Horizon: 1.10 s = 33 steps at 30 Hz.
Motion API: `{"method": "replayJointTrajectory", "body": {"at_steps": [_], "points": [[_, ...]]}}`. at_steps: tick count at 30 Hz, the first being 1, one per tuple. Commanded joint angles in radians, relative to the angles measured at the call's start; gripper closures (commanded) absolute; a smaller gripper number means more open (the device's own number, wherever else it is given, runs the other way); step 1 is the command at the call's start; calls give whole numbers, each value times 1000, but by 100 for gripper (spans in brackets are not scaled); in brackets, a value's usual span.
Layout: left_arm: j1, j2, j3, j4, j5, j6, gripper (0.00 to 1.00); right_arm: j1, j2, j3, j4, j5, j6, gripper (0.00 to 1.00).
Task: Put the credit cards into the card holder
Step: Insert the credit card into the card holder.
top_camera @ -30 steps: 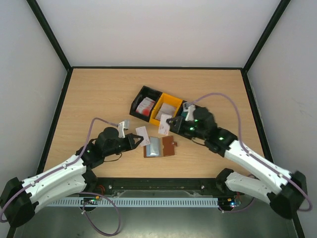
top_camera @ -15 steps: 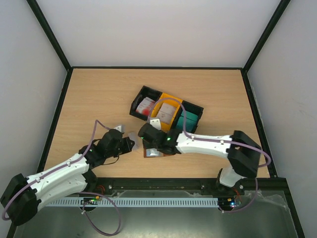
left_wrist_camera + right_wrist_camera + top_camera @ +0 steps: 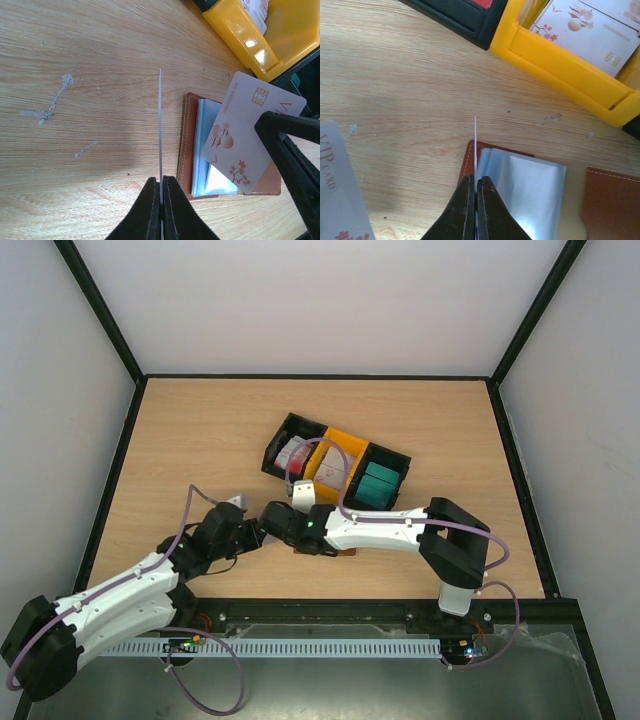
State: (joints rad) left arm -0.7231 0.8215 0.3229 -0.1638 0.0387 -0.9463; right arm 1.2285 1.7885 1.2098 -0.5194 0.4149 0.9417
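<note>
The brown card holder (image 3: 186, 145) lies open on the table, its pale pockets (image 3: 525, 190) facing up; in the top view my right arm covers most of it (image 3: 345, 553). My left gripper (image 3: 161, 182) is shut on a grey credit card (image 3: 160, 120) seen edge-on, just left of the holder. My right gripper (image 3: 475, 182) is shut on a white card with pink blossoms (image 3: 245, 130), held over the holder's left edge. The two grippers (image 3: 268, 527) nearly meet in the top view. The left-held card (image 3: 337, 195) shows at the lower left of the right wrist view.
Behind the holder stands a row of three bins: a black one (image 3: 276, 443) with white and red cards, a yellow one (image 3: 340, 441) with white cards (image 3: 592, 30), and a black one (image 3: 400, 457) with teal cards (image 3: 378, 483). Bare wood lies left and behind.
My right arm has swung left from the bins with its card, ending over the holder's left edge. My left gripper has drawn back slightly, still holding its card.
</note>
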Motion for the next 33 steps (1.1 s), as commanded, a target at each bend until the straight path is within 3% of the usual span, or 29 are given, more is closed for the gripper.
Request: {"method": "replayJointTrajectory", "body": {"at_steps": [1,13,33], "points": [[10,-16,-17,8,17,11,97,12,22,31,-89,100,43,98],[13,-16,-15,17,29,11,97,14,-74,12,-14,22,27,98],[14,-10,-21,30,43,11,97,14,42,40,-173,181,79,98]]}}
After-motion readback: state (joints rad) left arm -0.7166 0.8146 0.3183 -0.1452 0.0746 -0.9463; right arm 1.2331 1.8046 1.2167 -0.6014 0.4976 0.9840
